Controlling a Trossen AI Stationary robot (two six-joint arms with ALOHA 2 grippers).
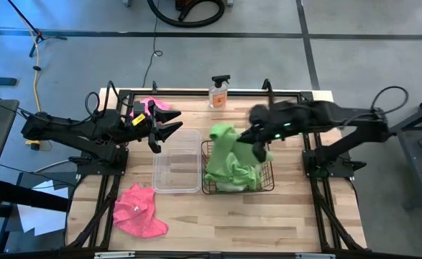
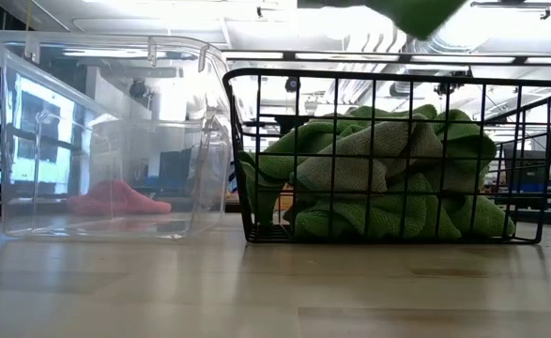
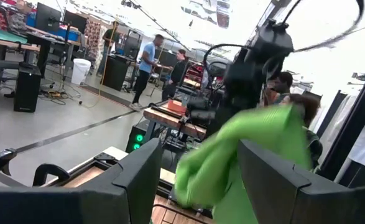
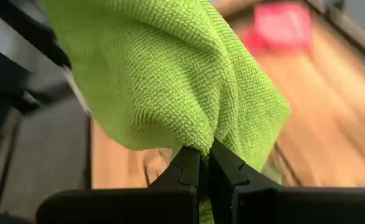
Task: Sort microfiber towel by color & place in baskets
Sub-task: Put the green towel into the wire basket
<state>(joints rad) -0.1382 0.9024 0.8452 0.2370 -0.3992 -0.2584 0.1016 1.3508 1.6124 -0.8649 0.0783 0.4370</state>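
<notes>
My right gripper (image 4: 206,163) is shut on a green towel (image 1: 223,138) held in the air over the far left part of the black wire basket (image 1: 269,181). That basket holds several more green towels (image 2: 388,174). The held towel shows at the top of the low view (image 2: 416,11). The clear tub (image 1: 176,164) stands left of the basket. My left gripper (image 1: 160,129) hovers open over the tub's far left corner, touching nothing. One pink towel (image 1: 139,211) lies flat on the table near the left front; another (image 1: 155,106) lies at the far edge. My right gripper pinches a bunched fold of the green towel (image 4: 207,134) between its two fingertips. The towel is lifted clear of the basket, and its loose end (image 1: 221,155) droops toward the green towels below.
A small spray bottle (image 1: 219,92) stands at the table's far edge, beyond the basket. Bare wood lies in front of both containers (image 1: 218,223). People and workbenches show in the room behind in the left wrist view.
</notes>
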